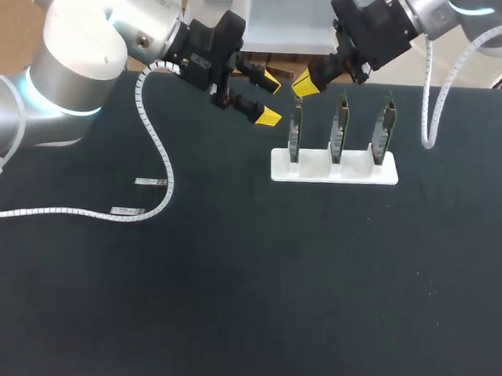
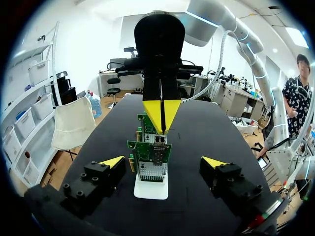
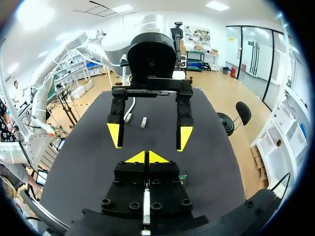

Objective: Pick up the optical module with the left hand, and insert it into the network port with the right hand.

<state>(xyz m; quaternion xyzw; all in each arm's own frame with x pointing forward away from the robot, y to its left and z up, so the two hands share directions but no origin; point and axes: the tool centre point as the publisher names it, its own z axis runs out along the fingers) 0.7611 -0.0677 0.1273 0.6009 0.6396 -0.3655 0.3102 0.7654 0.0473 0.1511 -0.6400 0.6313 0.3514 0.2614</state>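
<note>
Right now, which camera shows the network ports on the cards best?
The left wrist view: the network ports face it, close to the right gripper. Head view shows the cards edge-on; right wrist view only a green corner.

Head view high, behind; wrist views close, facing across network cards [image 1: 338, 129].

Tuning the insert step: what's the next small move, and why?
Probably ease the right gripper straight down: shut, it hangs just above the end card's port, while the left gripper is open beside the stand. The right one holds nothing.
</note>
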